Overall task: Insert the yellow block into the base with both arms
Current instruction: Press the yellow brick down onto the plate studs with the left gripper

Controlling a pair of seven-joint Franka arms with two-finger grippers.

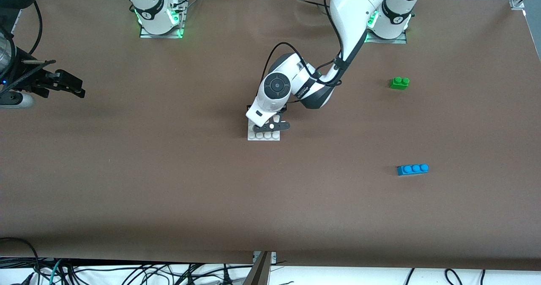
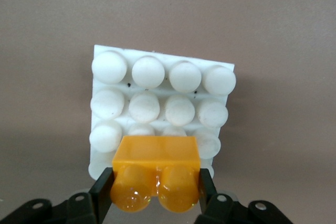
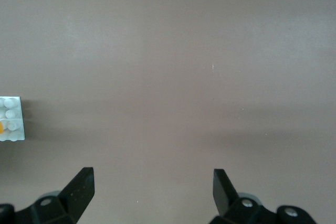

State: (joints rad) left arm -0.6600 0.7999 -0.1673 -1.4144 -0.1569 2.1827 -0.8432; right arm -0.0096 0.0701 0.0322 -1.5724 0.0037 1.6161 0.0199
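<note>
White arms (image 1: 351,10), black cabled joints

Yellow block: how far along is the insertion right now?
Done: the left claw is shut on the yellow block and has it over the base. In hand: lowering it onto the studs. Left: pressing it home and letting go. The right claw waits open over bare table.

Left arm (image 1: 346,27) reaching to table centre, jaws clamped, right arm (image 1: 25,82) waiting, jaws spread
</note>
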